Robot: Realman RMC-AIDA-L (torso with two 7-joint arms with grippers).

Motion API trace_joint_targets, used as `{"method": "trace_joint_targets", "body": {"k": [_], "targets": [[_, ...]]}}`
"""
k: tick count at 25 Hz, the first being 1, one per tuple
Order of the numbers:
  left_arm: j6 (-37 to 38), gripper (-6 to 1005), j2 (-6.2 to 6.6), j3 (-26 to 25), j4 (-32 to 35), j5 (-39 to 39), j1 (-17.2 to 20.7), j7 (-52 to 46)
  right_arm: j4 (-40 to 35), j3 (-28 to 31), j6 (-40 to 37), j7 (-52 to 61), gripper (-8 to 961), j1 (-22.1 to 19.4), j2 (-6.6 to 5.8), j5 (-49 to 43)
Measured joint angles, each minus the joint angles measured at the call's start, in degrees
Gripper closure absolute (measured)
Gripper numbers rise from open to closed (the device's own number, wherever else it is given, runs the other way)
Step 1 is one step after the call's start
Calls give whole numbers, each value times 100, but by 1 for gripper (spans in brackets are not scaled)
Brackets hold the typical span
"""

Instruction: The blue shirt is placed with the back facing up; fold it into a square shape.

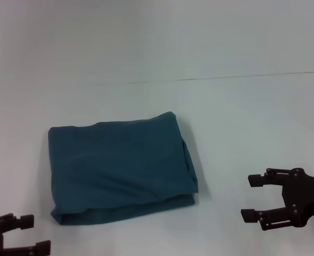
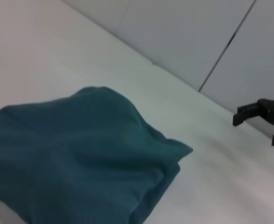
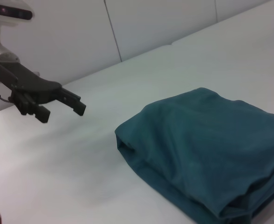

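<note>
I see the blue shirt (image 1: 122,169) lying folded into a rough rectangle on the white table (image 1: 226,42), left of centre, its layered edges stacked along the near side and the right side. My left gripper (image 1: 22,234) sits low at the near left corner, fingers apart, clear of the cloth. My right gripper (image 1: 254,198) hangs near the right edge, fingers spread wide, holding nothing and well apart from the shirt

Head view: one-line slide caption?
Blue shirt folded into a rough rectangle on the white table, left tool and right tool open and clear on either side.
</note>
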Motion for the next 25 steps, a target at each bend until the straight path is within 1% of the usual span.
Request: {"method": "trace_joint_targets", "body": {"k": [6, 25], "targets": [[-112, 50, -10, 92, -133, 85, -47, -14, 77, 11, 36, -10, 17, 24, 1, 0], [-128, 50, -6, 98, -129, 88, -83, -9, 154, 27, 52, -5, 16, 59, 0, 10]]}}
